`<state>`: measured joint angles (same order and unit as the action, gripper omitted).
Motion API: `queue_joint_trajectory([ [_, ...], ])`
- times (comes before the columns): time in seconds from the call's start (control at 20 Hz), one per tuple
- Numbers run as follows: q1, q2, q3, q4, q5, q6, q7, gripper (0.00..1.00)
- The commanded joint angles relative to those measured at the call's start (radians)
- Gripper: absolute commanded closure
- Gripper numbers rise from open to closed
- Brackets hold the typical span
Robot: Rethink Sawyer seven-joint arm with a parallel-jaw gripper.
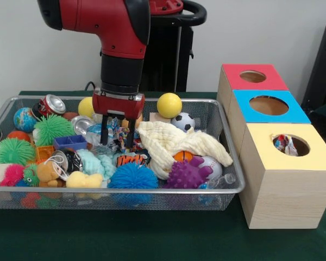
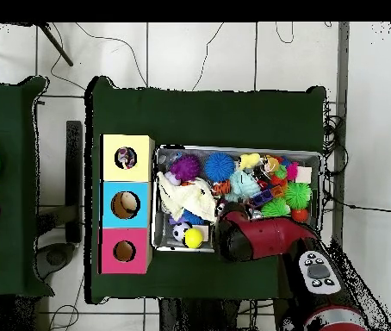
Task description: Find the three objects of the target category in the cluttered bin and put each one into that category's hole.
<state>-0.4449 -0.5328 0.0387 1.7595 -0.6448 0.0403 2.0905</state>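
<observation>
Wire-mesh bin (image 1: 223,117): sitting on green cloth, holding rubbery spiked balls, plush toys, a crushed can (image 1: 51,104), a smooth yellow ball (image 1: 169,105) and a crumpled cream muslin cloth (image 1: 171,142).

Gripper (image 1: 117,138): reaching down into the clutter, its two black fingers standing apart around a multicoloured crinkly item (image 1: 113,132); whether it is actually gripping cannot be told.

Three wooden cube boxes with round holes, tops red (image 1: 254,76), blue (image 1: 268,105) and yellow (image 1: 290,145): the yellow hole is showing a small patterned object (image 1: 283,143) inside.
</observation>
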Motion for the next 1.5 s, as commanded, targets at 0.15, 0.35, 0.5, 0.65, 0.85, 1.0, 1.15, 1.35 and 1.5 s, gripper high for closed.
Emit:
queue_joint_trajectory([
  [0.15, 0.019, -0.030, 0.036, -0.038, 0.024, 0.183, -0.014, 0.00],
  [0.35, 0.034, -0.073, 0.044, -0.027, 0.042, 0.252, -0.026, 0.00],
  [0.5, 0.033, -0.080, 0.049, -0.012, 0.038, 0.259, -0.019, 0.00],
  [0.65, 0.031, -0.075, 0.052, -0.005, 0.030, 0.253, -0.005, 0.00],
  [0.85, 0.022, -0.072, 0.065, 0.001, 0.030, 0.253, 0.000, 0.00],
  [1.0, 0.015, -0.062, 0.067, 0.003, 0.026, 0.234, 0.008, 0.00],
  [1.15, 0.008, -0.050, 0.073, 0.013, 0.025, 0.208, 0.019, 0.00],
  [1.35, -0.002, -0.036, 0.090, 0.020, 0.027, 0.184, 0.027, 0.00],
  [1.5, -0.015, -0.029, 0.106, 0.027, 0.030, 0.175, 0.026, 0.00],
])
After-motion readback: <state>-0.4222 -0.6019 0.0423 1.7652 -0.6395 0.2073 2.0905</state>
